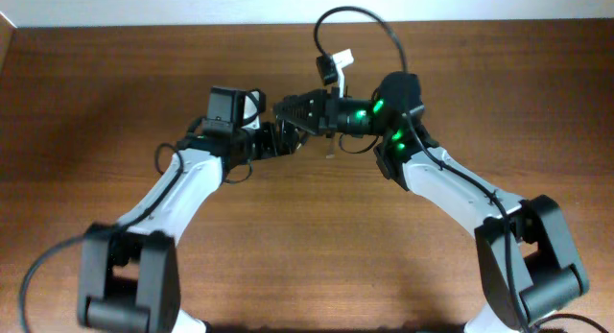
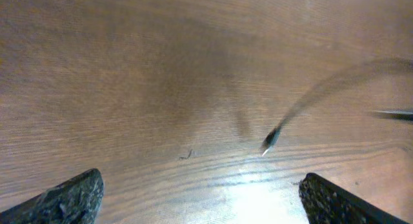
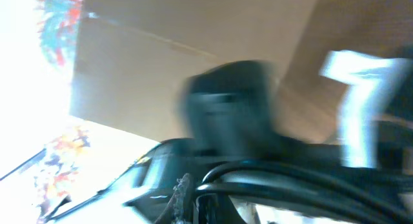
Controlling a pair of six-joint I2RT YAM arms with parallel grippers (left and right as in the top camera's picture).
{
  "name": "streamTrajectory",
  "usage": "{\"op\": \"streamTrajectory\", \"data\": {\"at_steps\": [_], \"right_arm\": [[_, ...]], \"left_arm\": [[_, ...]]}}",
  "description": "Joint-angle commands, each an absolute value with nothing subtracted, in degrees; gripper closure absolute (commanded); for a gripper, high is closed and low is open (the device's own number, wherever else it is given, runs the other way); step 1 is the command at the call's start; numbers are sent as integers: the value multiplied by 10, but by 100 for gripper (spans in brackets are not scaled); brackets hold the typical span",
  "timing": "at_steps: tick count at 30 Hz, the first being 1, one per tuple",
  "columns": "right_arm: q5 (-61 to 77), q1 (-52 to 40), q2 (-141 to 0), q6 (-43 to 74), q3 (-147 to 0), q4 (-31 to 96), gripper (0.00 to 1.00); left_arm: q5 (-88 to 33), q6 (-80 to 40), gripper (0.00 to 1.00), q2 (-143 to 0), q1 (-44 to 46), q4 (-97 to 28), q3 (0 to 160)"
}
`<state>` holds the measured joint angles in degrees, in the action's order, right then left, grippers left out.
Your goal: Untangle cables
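Note:
In the overhead view both arms meet at mid-table. My right gripper (image 1: pixel 291 110) is shut and held above the wood, and a thin black cable (image 1: pixel 330 147) dangles below it. The right wrist view is blurred: black cables (image 3: pixel 277 179) run across, right beside my right gripper (image 3: pixel 193 198), which is shut on them. My left gripper (image 1: pixel 280 138) sits just below and left of the right one. In the left wrist view my left gripper (image 2: pixel 200 199) is open with only bare wood between its fingers. A blurred cable (image 2: pixel 335 85) hangs ahead of it at the right, ending in a small silvery plug (image 2: pixel 269 141).
The wooden table (image 1: pixel 115 103) spreads to all sides. A thick black robot cable (image 1: pixel 360 21) from the white-bracketed wrist camera loops behind the right arm. The left arm's camera housing (image 3: pixel 229 114) fills the middle of the right wrist view.

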<state>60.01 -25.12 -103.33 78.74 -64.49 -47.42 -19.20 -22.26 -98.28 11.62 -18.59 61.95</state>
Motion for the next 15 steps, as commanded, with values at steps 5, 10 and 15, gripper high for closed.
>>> {"op": "streamTrajectory", "data": {"at_steps": [5,10,15], "right_arm": [[618,-242,-1009,941,-649,-639,96],[611,-221,-1010,947,-649,-563,96],[522,-217,-1010,829,-649,-174,96]], "left_arm": [[-208,-289,2,-1061,121,-97,618],[-183,-286,1,-1066,103,-97,619],[-168,-287,1,-1063,26,-122,619]]}}
